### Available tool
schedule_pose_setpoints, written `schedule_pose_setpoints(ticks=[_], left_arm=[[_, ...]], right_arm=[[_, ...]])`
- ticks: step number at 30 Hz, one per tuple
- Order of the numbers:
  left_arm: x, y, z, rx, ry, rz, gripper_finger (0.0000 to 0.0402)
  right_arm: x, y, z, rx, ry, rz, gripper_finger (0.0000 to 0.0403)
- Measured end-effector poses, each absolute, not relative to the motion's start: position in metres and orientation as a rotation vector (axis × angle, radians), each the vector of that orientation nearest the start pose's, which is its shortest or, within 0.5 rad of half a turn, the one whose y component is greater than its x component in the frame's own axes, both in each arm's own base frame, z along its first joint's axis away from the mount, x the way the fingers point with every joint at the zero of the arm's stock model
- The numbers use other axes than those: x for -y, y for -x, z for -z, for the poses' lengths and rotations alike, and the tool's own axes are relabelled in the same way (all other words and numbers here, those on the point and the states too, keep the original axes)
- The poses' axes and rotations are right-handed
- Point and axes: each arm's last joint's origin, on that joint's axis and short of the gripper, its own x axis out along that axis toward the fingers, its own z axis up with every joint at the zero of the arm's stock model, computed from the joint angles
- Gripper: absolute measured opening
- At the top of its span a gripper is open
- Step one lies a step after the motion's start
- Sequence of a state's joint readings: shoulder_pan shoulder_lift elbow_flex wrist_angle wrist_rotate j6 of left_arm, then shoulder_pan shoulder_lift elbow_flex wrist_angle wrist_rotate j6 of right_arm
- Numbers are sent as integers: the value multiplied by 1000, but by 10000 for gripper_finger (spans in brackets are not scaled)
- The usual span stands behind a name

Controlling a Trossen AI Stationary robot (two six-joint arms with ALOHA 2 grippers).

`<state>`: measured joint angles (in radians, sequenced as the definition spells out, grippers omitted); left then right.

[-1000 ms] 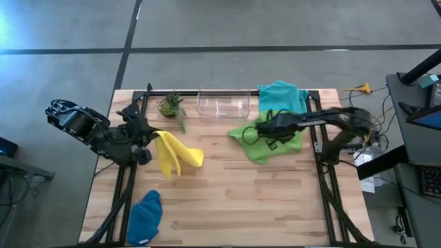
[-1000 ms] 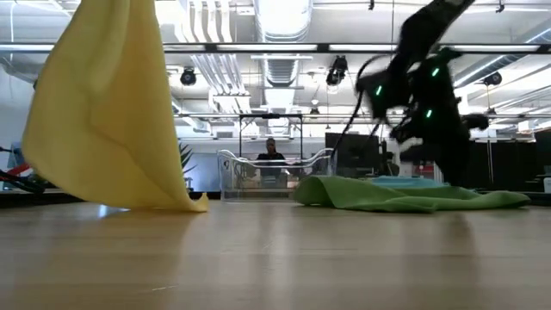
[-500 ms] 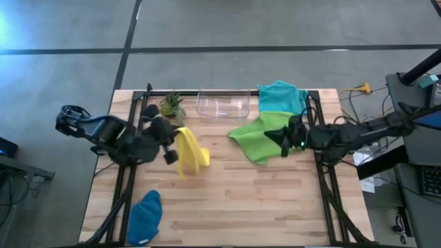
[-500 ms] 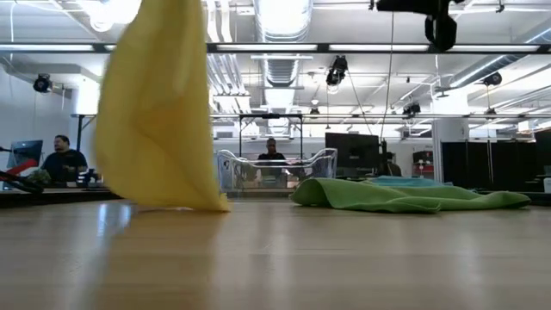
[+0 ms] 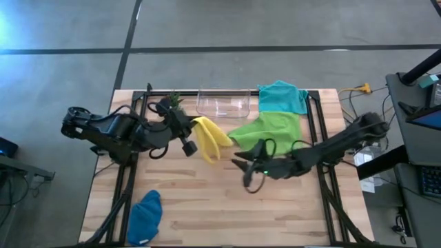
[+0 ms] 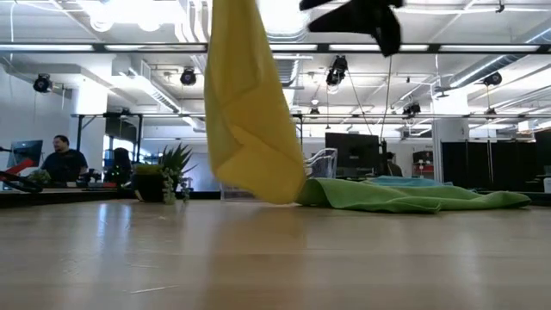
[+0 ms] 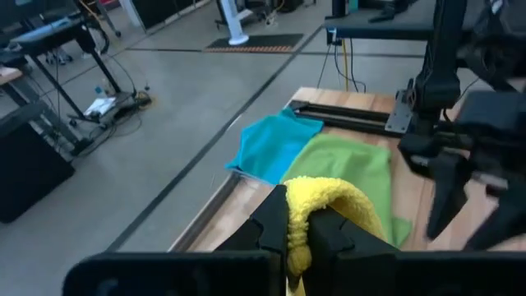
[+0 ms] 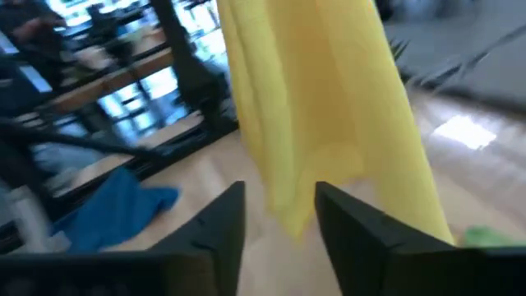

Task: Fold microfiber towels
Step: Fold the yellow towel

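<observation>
The yellow towel [image 5: 211, 138] hangs bunched from my left gripper [image 5: 193, 129], which is shut on it near the table's middle. It shows as a long drape [image 6: 250, 103] in the low view, its lower end close above the wood. My right gripper [image 5: 242, 165] is open just right of and nearer than the towel. In its wrist view my right gripper [image 8: 279, 218] has the towel's lower end [image 8: 288, 205] hanging just ahead of the gap between its fingers. The lime green towel [image 5: 270, 129] and the teal towel [image 5: 282, 96] lie at the far right. The blue towel [image 5: 146, 217] lies near left. My left gripper pinches a gathered bunch of the yellow towel's upper end [image 7: 301, 240] between its two fingers [image 7: 271, 226]. Several layers are crumpled together there. The rest of the cloth hangs slack below the hold; whether its lower end touches the table I cannot tell.
A clear plastic bin [image 5: 222, 103] stands at the far edge, with a small potted plant [image 5: 171, 103] to its left. Black frame rails [image 5: 318, 138] run along both sides of the wooden table. Bare wood lies along the near middle.
My left gripper has swung from the table's left side toward its middle, carrying the yellow towel, which now hangs higher. My right gripper has left the lime green towel, drawn back to the right, then come toward the near-middle beside the yellow towel.
</observation>
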<state>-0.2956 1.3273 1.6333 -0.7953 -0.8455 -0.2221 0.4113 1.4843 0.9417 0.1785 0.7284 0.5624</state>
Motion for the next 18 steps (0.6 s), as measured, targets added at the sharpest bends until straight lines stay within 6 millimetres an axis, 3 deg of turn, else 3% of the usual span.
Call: schedule_pose_setpoints(ticks=[6, 10, 18], left_arm=[[48, -244, -452, -345, -47, -595, 0], [46, -244, -452, -347, -48, -601, 0], [46, -244, -452, -347, -48, -601, 0]], right_arm=[[-131, -352, -266, -243, -154, 435, 215], [-140, -375, -267, -297, -88, 512, 247], [-137, -392, -261, -370, -143, 680, 262]])
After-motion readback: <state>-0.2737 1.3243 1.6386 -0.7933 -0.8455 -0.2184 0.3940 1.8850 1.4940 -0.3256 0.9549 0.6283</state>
